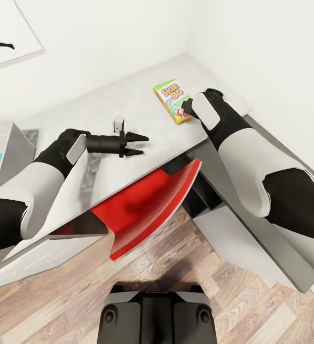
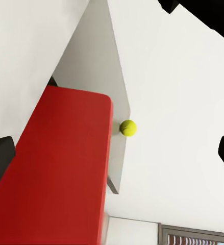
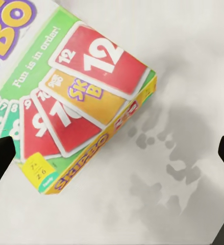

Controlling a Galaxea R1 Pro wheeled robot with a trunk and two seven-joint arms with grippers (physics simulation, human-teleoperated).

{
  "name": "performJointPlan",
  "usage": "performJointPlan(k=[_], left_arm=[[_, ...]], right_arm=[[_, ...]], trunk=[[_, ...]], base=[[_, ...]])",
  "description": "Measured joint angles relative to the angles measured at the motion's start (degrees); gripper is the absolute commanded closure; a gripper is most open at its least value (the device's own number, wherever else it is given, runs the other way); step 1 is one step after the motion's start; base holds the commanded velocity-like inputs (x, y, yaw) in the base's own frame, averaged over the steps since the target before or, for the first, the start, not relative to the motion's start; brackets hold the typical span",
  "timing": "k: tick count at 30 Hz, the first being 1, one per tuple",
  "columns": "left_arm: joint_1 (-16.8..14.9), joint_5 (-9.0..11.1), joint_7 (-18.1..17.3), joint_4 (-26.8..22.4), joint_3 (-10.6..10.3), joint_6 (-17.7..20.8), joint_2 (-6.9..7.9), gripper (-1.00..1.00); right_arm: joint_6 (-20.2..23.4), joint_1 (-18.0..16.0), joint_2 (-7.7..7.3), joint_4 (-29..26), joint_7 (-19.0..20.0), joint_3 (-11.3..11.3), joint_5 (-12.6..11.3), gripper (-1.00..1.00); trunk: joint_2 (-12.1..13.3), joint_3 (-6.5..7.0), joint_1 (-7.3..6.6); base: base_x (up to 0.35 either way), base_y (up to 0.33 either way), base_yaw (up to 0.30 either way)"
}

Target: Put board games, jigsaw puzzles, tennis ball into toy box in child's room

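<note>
Skip-Bo box (image 1: pixel 173 101) is lying flat on the worktop (image 1: pixel 128 102); right gripper (image 3: pixel 112 153) is hovering above, jaws spread, straddling its corner for pickup.

Left gripper (image 1: pixel 139 145) is idling, jaws parted.

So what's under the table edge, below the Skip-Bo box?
A red chair is tucked under the table; its seat and legs are hidden by the tabletop. The Skip-Bo box lies flat on top.

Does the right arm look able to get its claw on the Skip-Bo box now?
Probably yes: the right claw hovers open at the Skip-Bo box, which lies flat on the table with nothing between them.
</note>
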Motion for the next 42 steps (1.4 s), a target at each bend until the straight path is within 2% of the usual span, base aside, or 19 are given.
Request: performJointPlan(k=[18, 39, 42], left_arm=[[0.0, -0.1, 0.1, 0.0, 0.0, 0.0, 0.01, -1.00], [0.1, -0.1, 0.1, 0.0, 0.0, 0.0, -0.02, -1.00], [-0.9, 1.0, -0.5, -1.0, 1.0, 0.2, -0.99, -1.00]], right_arm=[[-0.1, 0.0, 0.00, 0.1, 0.0, 0.0, 0.0, -1.00], [-0.1, 0.0, 0.00, 0.1, 0.1, 0.0, -0.1, -1.00], [0.9, -1.0, 0.00, -0.9, 0.7, -0.3, 1.0, -1.00]], trunk=[[0.0, 1.56, 0.01], [0.0, 1.70, 0.00], [0.0, 1.71, 0.01]], base=[[0.100, 0.052, 0.009], [0.039, 0.019, 0.003], [0.000, 0.000, 0.000]])
